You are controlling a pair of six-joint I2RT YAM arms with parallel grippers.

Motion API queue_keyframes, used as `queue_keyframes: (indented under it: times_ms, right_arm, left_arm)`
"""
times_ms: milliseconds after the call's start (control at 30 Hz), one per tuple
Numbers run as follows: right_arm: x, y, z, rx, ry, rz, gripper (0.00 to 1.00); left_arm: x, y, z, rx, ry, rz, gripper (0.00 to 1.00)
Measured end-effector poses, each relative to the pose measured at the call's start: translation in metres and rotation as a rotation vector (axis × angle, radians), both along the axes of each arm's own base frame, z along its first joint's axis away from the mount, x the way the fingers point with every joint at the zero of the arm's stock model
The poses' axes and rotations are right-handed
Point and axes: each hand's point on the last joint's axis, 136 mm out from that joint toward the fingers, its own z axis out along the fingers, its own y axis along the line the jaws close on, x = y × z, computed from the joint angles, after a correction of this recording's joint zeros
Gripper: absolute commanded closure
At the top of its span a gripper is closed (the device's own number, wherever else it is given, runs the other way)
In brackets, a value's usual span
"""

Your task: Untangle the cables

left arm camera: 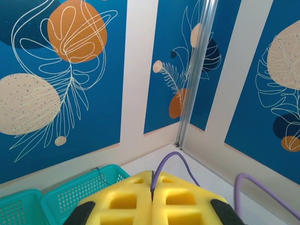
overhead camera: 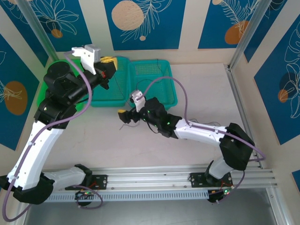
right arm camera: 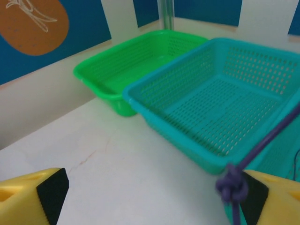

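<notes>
**Fig. 1. Two arms over the bench, one tool pinching a cable, the other spread**

*Top view.* The left arm is raised, its left tool (overhead camera: pixel 107 61) held above the near-left teal basket (overhead camera: pixel 112 96). The right arm lies low across the bench (overhead camera: pixel 201 93), and its right tool (overhead camera: pixel 123 114) sits just in front of that basket. A second teal basket (overhead camera: pixel 152 82) stands beside the first on the right, and a green basket (overhead camera: pixel 47 79) shows partly behind the left arm. Thin dark cables (overhead camera: pixel 124 125) trail on the bench close to the right tool. Whether they reach the raised tool cannot be told at this size.

*Left wrist view.* The yellow fingers (left arm camera: pixel 122 201) of the left tool (left arm camera: pixel 152 178) are pressed together. A thin purple cable (left arm camera: pixel 152 189) sits in the seam between them, a detail the top view does not resolve. Another fine strand (left arm camera: pixel 98 173) rises at the rim of a teal basket (left arm camera: pixel 70 192) below.

*Right wrist view.* The right tool (right arm camera: pixel 154 197) stands wide apart, one yellow finger (right arm camera: pixel 28 197) at each lower corner with bare bench (right arm camera: pixel 117 159) between them. A knotted lilac arm cable (right arm camera: pixel 232 185) crosses in front of the right-hand finger. Ahead lie a teal basket (right arm camera: pixel 220 98) and the green basket (right arm camera: pixel 136 61), touching side by side.
</notes>
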Motion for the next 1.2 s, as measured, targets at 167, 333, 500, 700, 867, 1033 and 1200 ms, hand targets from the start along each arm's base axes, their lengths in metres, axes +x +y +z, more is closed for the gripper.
queue_keyframes:
  times_ms: [167, 333, 500, 700, 867, 1033, 1200]
  right_arm:
    - [0.002, 0.004, 0.018, 0.041, -0.020, 0.004, 1.00]
    - [-0.003, -0.016, 0.058, 0.123, 0.095, 0.031, 1.00]
    - [0.012, -0.050, 0.165, 0.300, 0.121, 0.022, 1.00]
    - [0.053, -0.107, 0.254, 0.458, 0.158, -0.082, 1.00]
    - [0.108, -0.119, 0.273, 0.485, 0.198, -0.151, 1.00]
    - [0.171, -0.109, 0.231, 0.445, 0.303, -0.207, 1.00]
    - [0.219, -0.090, 0.133, 0.332, 0.463, -0.263, 1.00]
  left_arm:
    - [-0.011, 0.011, 0.005, -0.001, -0.023, 0.024, 1.00]
    - [-0.019, 0.026, -0.014, 0.039, -0.027, 0.082, 0.72]
    - [-0.020, 0.033, -0.067, 0.093, 0.038, 0.112, 0.39]
    - [-0.023, 0.035, -0.145, 0.128, 0.180, 0.113, 0.10]
    - [-0.036, 0.031, -0.185, 0.114, 0.237, 0.054, 0.00]
    - [-0.052, 0.031, -0.200, 0.086, 0.238, 0.010, 0.00]
    - [-0.060, 0.035, -0.201, 0.069, 0.230, 0.008, 0.00]
